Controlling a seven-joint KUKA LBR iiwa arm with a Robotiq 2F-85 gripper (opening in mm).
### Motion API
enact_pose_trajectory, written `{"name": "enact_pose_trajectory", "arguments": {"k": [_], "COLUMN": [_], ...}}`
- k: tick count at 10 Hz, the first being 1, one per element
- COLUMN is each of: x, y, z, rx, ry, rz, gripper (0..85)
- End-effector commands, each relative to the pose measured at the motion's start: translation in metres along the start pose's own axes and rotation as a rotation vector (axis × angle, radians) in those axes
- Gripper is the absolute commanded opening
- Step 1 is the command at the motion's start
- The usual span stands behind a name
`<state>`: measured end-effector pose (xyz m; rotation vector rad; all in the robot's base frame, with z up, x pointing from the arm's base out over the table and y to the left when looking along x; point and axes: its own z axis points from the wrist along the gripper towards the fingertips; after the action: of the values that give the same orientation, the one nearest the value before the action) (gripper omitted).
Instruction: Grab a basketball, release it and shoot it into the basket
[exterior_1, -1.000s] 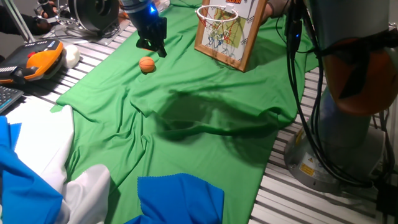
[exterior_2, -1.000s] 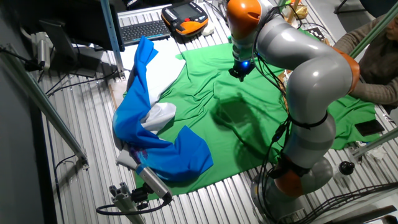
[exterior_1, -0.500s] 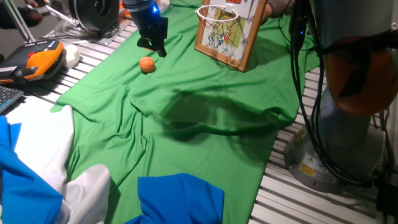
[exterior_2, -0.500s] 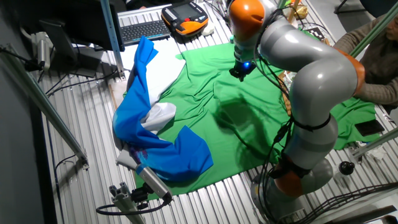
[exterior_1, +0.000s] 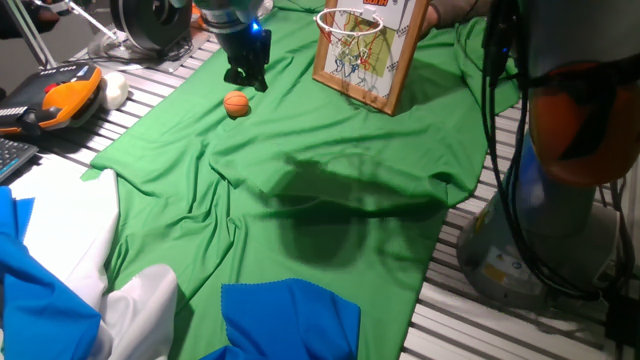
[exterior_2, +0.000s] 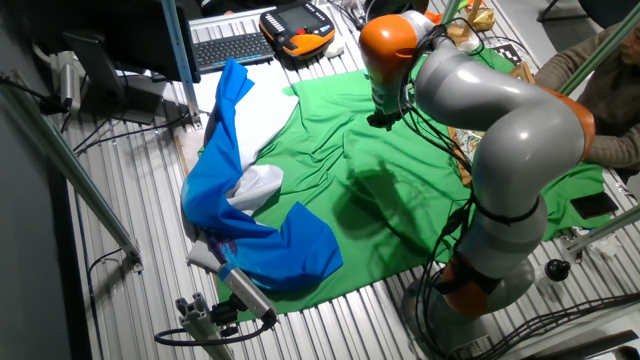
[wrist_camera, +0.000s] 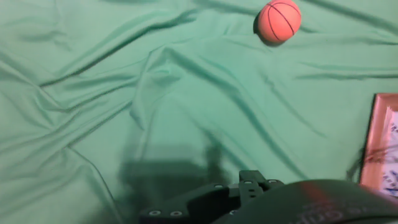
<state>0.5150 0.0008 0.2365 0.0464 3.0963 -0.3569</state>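
Blue cloth (exterior_1: 290, 318) lies nearest in the one fixed view, bunched at the lower edge with a white cloth (exterior_1: 75, 250) beside it on the left. Both rest partly on the green cloth (exterior_1: 330, 170), which covers the middle of the desk (exterior_1: 470, 320) — wrinkled, with the arm's shadow across it.

Farther back, the basketball (exterior_1: 236, 104) sits on the green cloth: small, orange, thin dark lines. It is free, nothing touching it. In the hand view the same ball (wrist_camera: 279, 21) is near the top edge, well ahead of the dark hardware at the bottom of the frame.

The gripper (exterior_1: 246, 76) hangs high above the cloth, not as far back as the ball and apart from it. Jaws: dark, pointing down, holding nothing; cannot tell whether they are apart or together. In the other fixed view the gripper (exterior_2: 383, 119) is a small dark shape under the orange joint.

To the right of the gripper stands the basket (exterior_1: 352, 24) — red, white and blue net, white rim, on a wooden-framed backboard (exterior_1: 366, 52) tilted slightly back.

Far left: an orange-and-black pendant (exterior_1: 62, 97), with a white ball (exterior_1: 115, 91) just beside it.
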Motion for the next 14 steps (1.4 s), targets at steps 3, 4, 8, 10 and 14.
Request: {"name": "enact_pose_trajectory", "arguments": {"k": [3, 4, 8, 10, 14], "x": [-0.026, -0.043, -0.103, -0.124, -0.147], "y": [-0.016, -0.025, -0.058, -0.071, -0.078], "z": [0.01, 0.019, 0.053, 0.065, 0.084], "rx": [-0.011, -0.005, -0.022, -0.051, -0.064], "ry": [0.064, 0.063, 0.081, 0.063, 0.042], "rz": [0.055, 0.05, 0.027, 0.008, -0.002], "gripper": [51.0, 51.0, 51.0, 51.0, 68.0]}}
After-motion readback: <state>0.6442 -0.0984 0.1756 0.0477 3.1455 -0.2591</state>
